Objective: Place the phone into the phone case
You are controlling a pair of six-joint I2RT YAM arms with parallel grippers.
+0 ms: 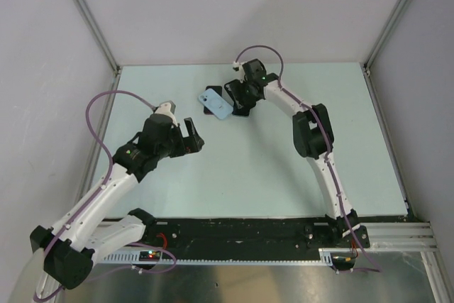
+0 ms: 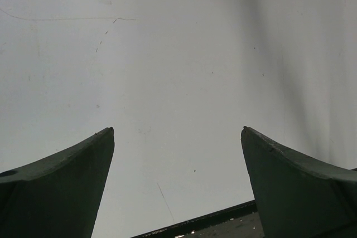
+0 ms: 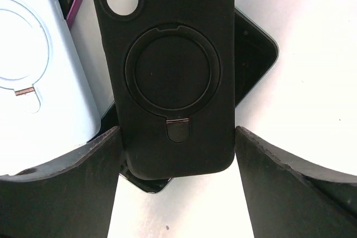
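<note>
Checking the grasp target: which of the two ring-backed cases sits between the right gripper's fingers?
The black case, lying back up between the fingers of the right gripper. The light blue case lies beside it, outside the fingers.

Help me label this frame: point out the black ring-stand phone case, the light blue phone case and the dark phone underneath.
black ring-stand phone case point(image 3: 173, 71), right wrist view, ring centre.
light blue phone case point(image 3: 56, 96), right wrist view, back.
dark phone point(image 3: 254, 59), right wrist view, exposed edge.

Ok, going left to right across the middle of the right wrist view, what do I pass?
Light blue case → black case → edge of the dark phone poking out beneath it → bare table.
</note>
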